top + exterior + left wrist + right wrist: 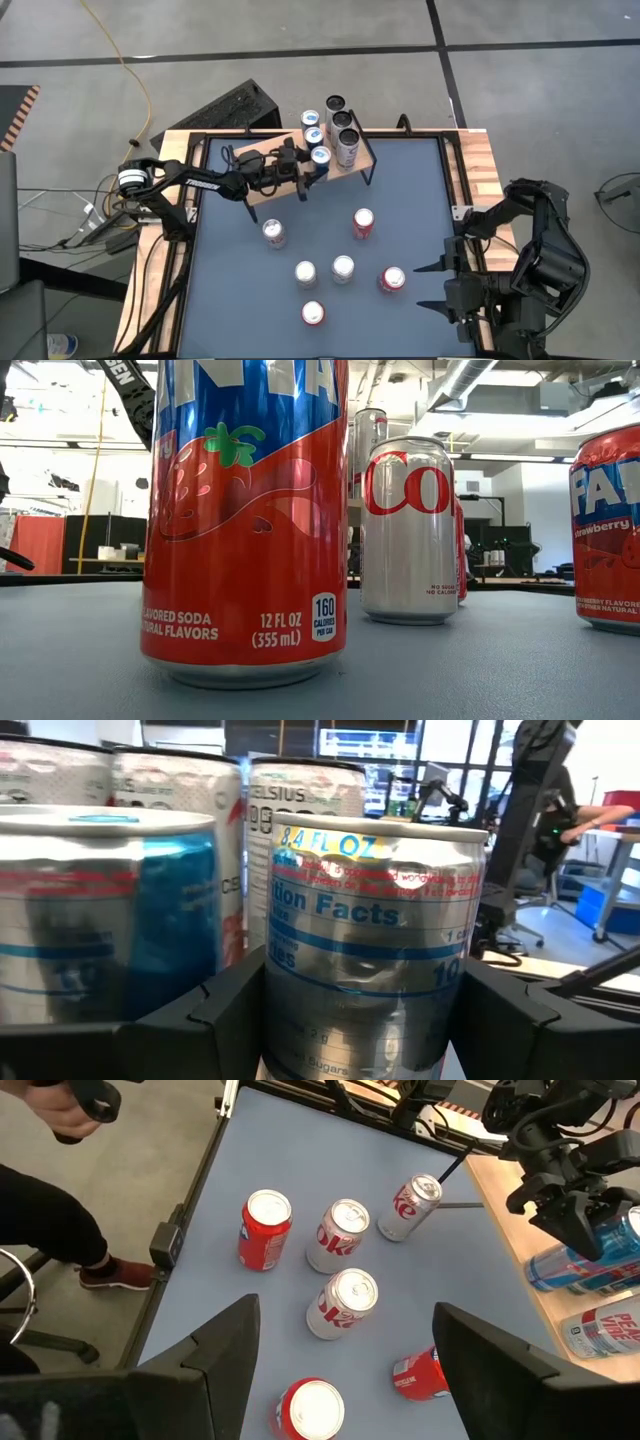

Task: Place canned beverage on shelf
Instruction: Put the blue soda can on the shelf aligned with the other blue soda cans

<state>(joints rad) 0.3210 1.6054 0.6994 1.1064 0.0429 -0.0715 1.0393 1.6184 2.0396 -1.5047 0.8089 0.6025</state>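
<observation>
Low view: strawberry can [245, 520] hides shelf, tools.

strawberry soda can [245, 520] top cut off by low view edge; shelf [262, 190] board partly hidden under left arm.

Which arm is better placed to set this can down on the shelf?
Left. Its end effector already grips a blue-and-silver can over the shelf; the right end effector waits empty at the table's edge.
</observation>
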